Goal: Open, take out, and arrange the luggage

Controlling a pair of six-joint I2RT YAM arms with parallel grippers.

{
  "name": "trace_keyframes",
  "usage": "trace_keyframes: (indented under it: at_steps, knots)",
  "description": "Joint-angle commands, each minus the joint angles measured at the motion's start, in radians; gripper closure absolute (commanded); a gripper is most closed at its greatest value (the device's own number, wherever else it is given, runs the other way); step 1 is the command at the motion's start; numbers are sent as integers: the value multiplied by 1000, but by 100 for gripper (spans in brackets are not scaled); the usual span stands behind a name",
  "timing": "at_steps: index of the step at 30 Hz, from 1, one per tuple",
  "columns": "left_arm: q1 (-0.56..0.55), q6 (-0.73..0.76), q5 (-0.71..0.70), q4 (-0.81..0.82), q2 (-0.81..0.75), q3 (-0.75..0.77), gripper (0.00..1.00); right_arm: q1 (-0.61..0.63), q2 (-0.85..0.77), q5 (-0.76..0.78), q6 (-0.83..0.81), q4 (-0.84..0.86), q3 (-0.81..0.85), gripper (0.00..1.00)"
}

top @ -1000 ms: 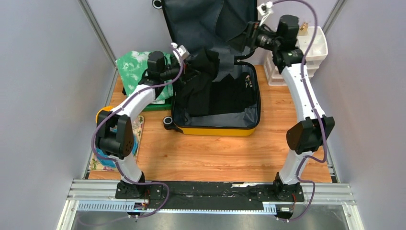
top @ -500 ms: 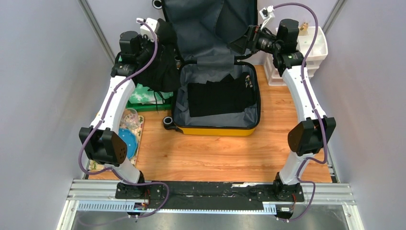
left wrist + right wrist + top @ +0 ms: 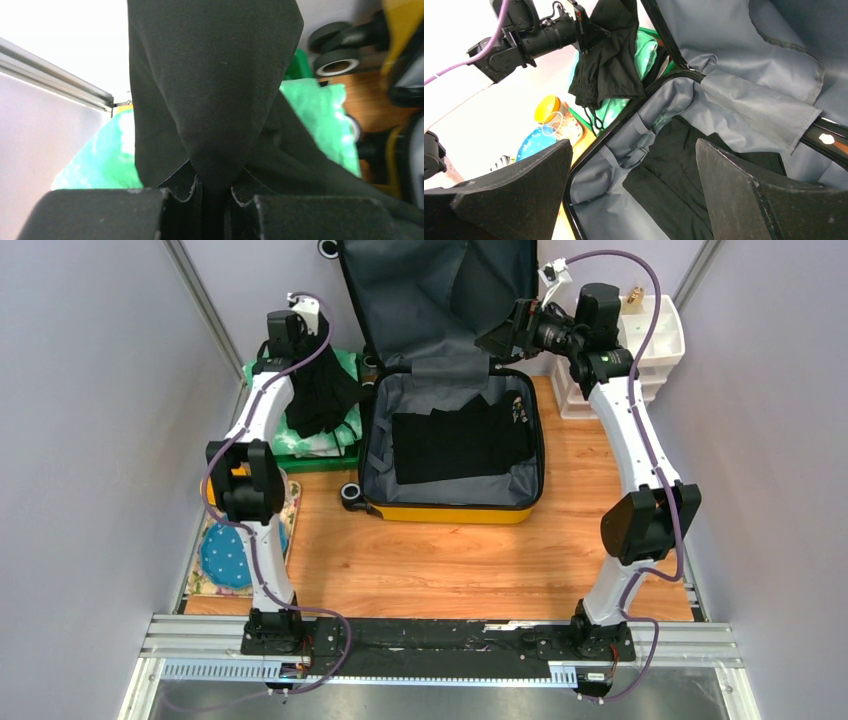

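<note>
Holding a limp black fabric garment pinched in my left gripper, I hang it over the green patterned cloth left of the big yellow hard-shell suitcase, which lies open at the far middle of the wooden table, lid upright. My right gripper hovers spread wide by the lid, empty. Taking-out step, I judge; next: lower, release, then fetch the folded black clothing inside.

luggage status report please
Left gripper shut on black garment, over green cloth. Right gripper open above luggage, lid up, black clothes inside. Nothing blocking.
</note>
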Motion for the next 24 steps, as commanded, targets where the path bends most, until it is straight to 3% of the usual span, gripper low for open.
trace_keyframes:
  at_steps: [1, 8, 18, 24]
  knots:
    - [15, 126, -71, 46, 64, 91, 100, 5, 4, 41, -53, -32, 16, 3]
    - [51, 170, 1, 25, 74, 129, 100, 13, 21, 44, -52, -30, 16, 3]
    - [58, 115, 111, -29, -263, -90, 100, 16, 17, 21, -63, -45, -3, 3]
    - [58, 129, 88, -101, -342, -116, 100, 16, 3, 5, -60, -45, -29, 2]
